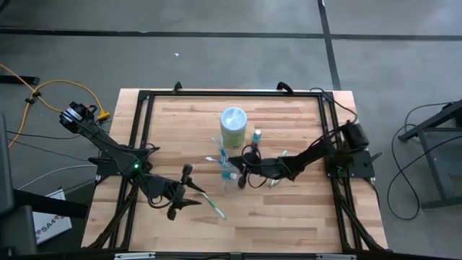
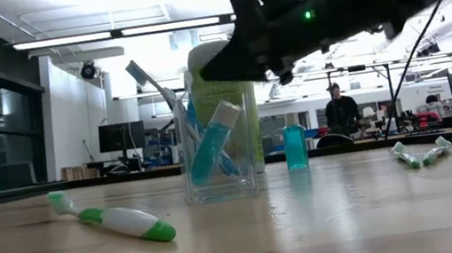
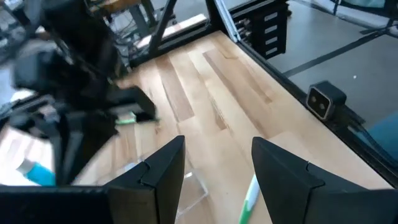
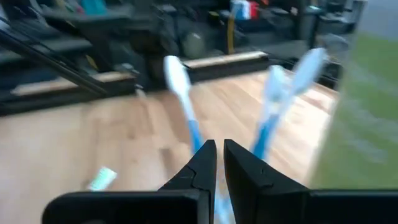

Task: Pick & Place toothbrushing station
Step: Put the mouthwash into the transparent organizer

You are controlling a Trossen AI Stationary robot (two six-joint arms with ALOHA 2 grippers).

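Nearest the table's front edge, a green-and-white toothbrush (image 1: pixel 214 206) is seen lying just beside the spread, empty left gripper (image 1: pixel 189 195). Farther back, the clear tumbler (image 1: pixel 229 178) holding blue-and-white toothbrushes (image 4: pixel 186 112) is overhung by the nearly closed right gripper (image 1: pixel 242 175).

Toothbrush at table front; tumbler (image 1: pixel 229 179) centre, crowded.

Your high view looks straight down on the whole counter (image 1: pixel 289 209) and both arms. Your low view sits at counter height, very near the clear tumbler (image 2: pixel 217 141), facing level into the room behind. Your left wrist view looks across the wood toward the other arm; your right wrist view looks close at the blue toothbrushes (image 4: pixel 185 102). The high and low views share the tumbler.
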